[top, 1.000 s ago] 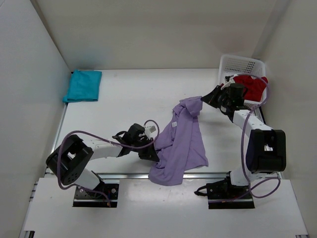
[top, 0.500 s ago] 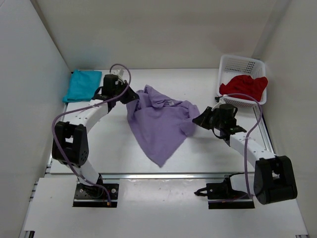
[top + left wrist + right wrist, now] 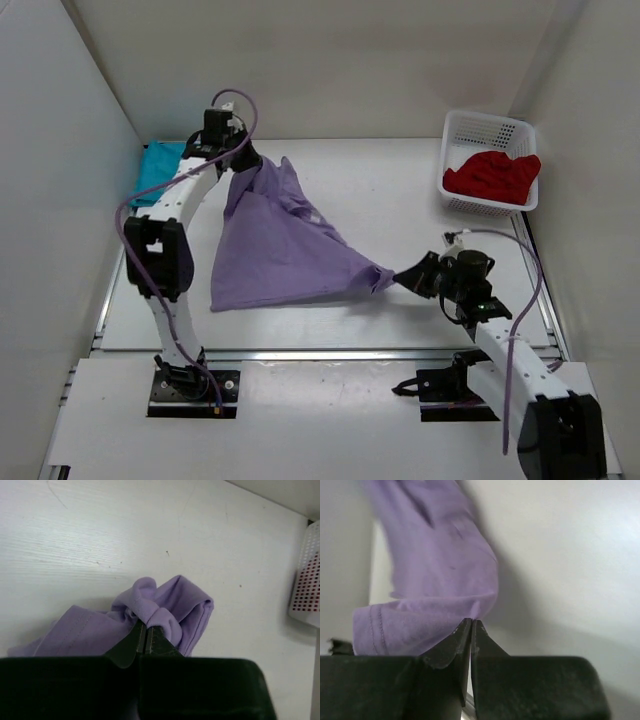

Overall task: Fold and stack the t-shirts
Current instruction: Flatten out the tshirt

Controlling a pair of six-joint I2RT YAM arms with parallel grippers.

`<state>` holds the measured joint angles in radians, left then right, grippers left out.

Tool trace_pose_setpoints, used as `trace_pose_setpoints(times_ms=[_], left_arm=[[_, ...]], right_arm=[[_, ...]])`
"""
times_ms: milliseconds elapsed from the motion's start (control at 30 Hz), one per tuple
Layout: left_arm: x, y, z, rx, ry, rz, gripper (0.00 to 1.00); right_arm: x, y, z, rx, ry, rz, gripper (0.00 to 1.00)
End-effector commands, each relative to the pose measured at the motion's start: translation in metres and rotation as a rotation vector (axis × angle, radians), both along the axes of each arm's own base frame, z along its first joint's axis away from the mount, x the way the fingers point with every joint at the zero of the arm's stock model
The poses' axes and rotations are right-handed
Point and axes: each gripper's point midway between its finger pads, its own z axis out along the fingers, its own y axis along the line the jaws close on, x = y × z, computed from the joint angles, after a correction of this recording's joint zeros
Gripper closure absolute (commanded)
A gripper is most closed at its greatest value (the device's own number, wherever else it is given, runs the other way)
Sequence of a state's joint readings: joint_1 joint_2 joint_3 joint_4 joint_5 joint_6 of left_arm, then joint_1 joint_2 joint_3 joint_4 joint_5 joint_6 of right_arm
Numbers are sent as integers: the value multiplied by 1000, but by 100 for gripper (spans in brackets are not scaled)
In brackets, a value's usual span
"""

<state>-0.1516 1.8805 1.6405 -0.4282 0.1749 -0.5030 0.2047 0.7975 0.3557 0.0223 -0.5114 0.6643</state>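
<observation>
The lavender t-shirt (image 3: 285, 250) hangs stretched between both arms over the middle of the table. My left gripper (image 3: 243, 168) is shut on one bunched corner at the far left; the left wrist view shows that purple cloth (image 3: 165, 610) pinched at the gripper's (image 3: 146, 626) tips. My right gripper (image 3: 400, 277) is shut on the opposite corner at the near right, with cloth (image 3: 430, 595) caught between its tips (image 3: 471, 622). The teal t-shirt (image 3: 152, 172) lies folded at the far left, partly hidden behind the left arm. The red t-shirt (image 3: 495, 172) lies crumpled in the basket.
A white lattice basket (image 3: 478, 128) stands at the far right corner; its edge (image 3: 306, 580) shows in the left wrist view. White walls enclose the table on the left, back and right. A metal rail (image 3: 330, 353) runs along the near edge.
The left gripper has swung farther back and left with its corner. The right gripper has pulled toward the near right. The lavender shirt is now drawn out wide and taut between them.
</observation>
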Motion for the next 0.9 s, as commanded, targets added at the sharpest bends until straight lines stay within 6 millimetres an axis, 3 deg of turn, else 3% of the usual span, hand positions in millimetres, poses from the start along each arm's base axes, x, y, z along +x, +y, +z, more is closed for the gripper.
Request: trace_pose_setpoints(times_ms=[0, 33, 100, 167, 267, 367, 467, 500, 533, 600, 633, 667, 800, 867], left_arm=[[27, -25, -4, 78, 2, -29, 100], [34, -37, -4, 90, 4, -48, 100], [37, -55, -10, 118, 32, -86, 87], [37, -67, -11, 146, 42, -121, 62], [34, -50, -6, 132, 25, -88, 39], [16, -22, -9, 90, 39, -36, 36], [-30, -6, -21, 55, 58, -15, 40], [-55, -1, -12, 23, 34, -11, 41], [-73, 7, -37, 22, 72, 2, 41], [-124, 23, -64, 14, 121, 45, 43], [-131, 33, -68, 3, 115, 77, 44], [-153, 40, -81, -2, 133, 93, 45], [-202, 71, -121, -68, 212, 220, 47], [-215, 79, -134, -74, 236, 267, 46]], right_arm=[[-20, -17, -58, 74, 228, -49, 98], [-19, -22, -62, 67, 231, -67, 92], [-16, -26, -62, 28, 224, -86, 81], [-8, -29, -56, -71, 166, -98, 71], [-4, -30, -50, -174, 119, -124, 62], [-6, -32, -62, -215, 138, -125, 55], [-3, -34, -72, -236, 155, -130, 53], [-2, -34, -71, -230, 152, -136, 53], [2, -37, -67, -237, 126, -151, 52], [3, -38, -64, -249, 106, -155, 53], [1, -38, -67, -258, 107, -155, 55], [2, -38, -65, -260, 95, -152, 58], [-6, -36, -72, -231, 99, -145, 63], [-5, -37, -71, -232, 96, -151, 64]])
